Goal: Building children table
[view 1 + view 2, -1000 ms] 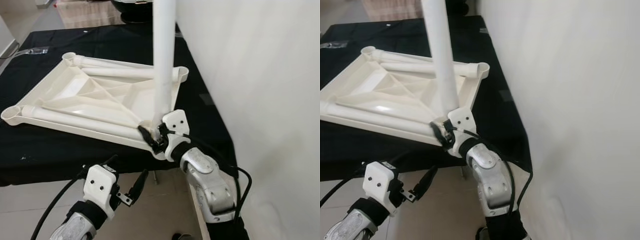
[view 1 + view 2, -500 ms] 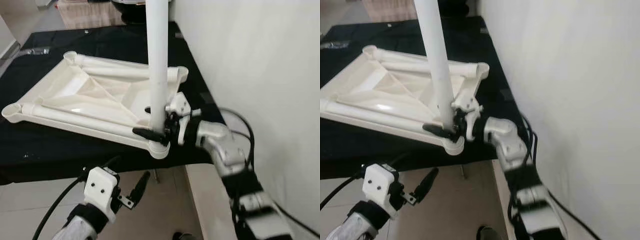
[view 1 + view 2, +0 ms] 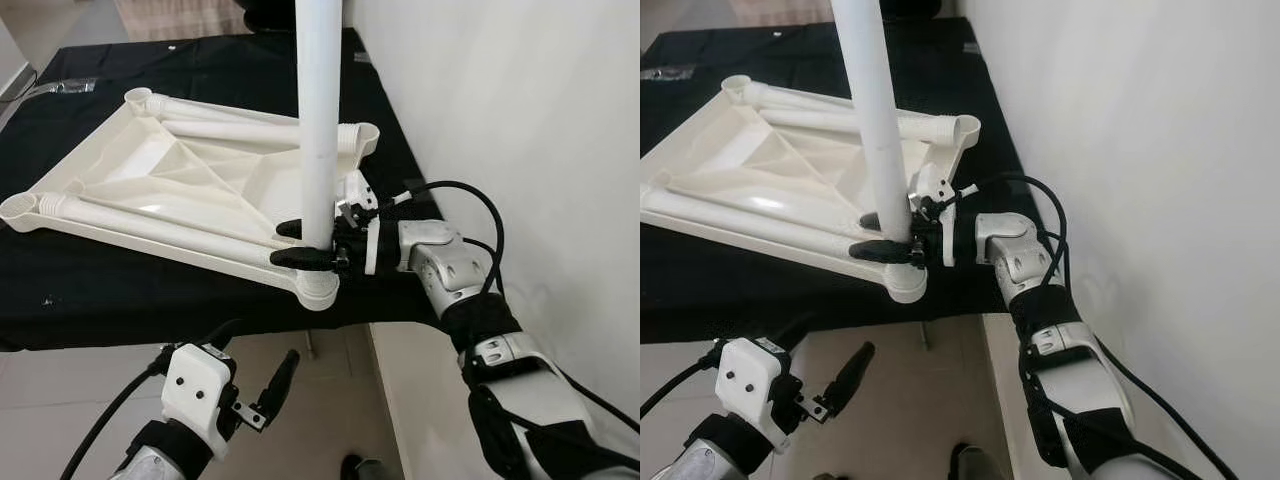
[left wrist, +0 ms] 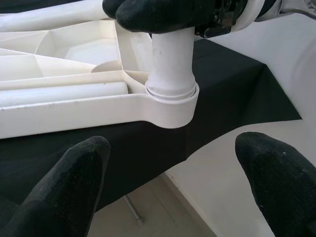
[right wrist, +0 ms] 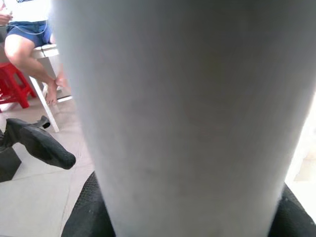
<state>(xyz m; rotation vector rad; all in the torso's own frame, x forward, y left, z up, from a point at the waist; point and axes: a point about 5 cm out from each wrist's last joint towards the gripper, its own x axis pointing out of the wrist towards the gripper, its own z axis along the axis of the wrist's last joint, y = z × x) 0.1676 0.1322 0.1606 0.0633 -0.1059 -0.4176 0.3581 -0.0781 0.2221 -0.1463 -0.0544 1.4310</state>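
Covering the work surface is a black cloth (image 3: 120, 290), which runs up against a pale wall (image 3: 520, 110) on the robot's right. Item one, the white tabletop (image 3: 150, 190), lies upside down on that cloth, ribbed underside up, with round sockets at its corners and the near right corner just inside the cloth's front edge. Item two, the white leg (image 3: 320, 120), stands upright in the near right corner socket (image 3: 318, 290), its long axis vertical and rising out of the top of the eye views; the left wrist view shows its foot entered in the socket collar, though how deeply it is seated cannot be told. Item three, the right gripper (image 3: 305, 243), reaches in level from the robot's right and pinches the leg just above the socket, one black finger on either side of the tube. Item four, the left gripper (image 3: 265, 385), hangs out past the near table edge over the tiled floor (image 3: 90, 385), fingers spread and holding nothing, pointed toward the same socket. Judgement: the leg lies directly between the right gripper's fingers, so that arm is the nearer and better placed; the next move, pressing or twisting the leg home, would run straight down the leg's vertical axis into the socket.
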